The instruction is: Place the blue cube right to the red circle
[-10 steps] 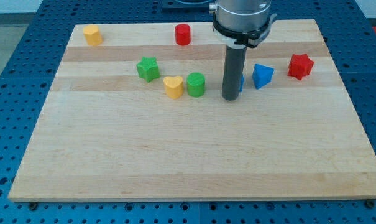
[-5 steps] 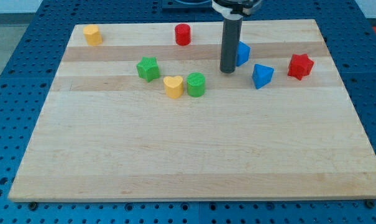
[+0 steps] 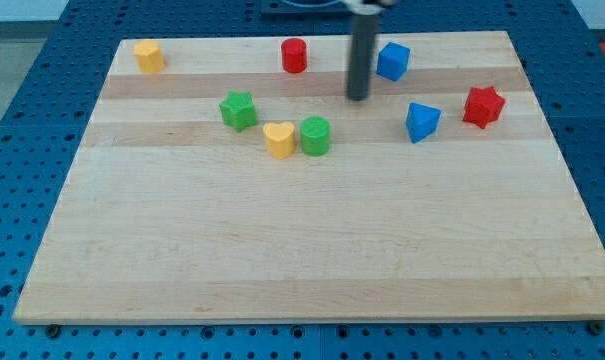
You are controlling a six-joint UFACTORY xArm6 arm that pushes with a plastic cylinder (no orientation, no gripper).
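Observation:
The blue cube (image 3: pixel 392 61) lies near the view's top, right of centre. The red circle, a short red cylinder (image 3: pixel 295 55), lies to its left at about the same height. My tip (image 3: pixel 358 97) is the lower end of the dark rod, which looks motion-blurred. The tip stands below and to the left of the blue cube, apart from it, and to the lower right of the red cylinder.
A blue triangular block (image 3: pixel 421 121) and a red star (image 3: pixel 483 106) lie at the right. A green star (image 3: pixel 239 110), a yellow heart (image 3: pixel 278 140) and a green cylinder (image 3: pixel 316 135) sit left of centre. A yellow block (image 3: pixel 149 56) lies at the top left.
My tip has moved toward the view's top, pushing the blue cube up and slightly right. The cube now sits level with the red cylinder. The tip has drawn slightly left of it.

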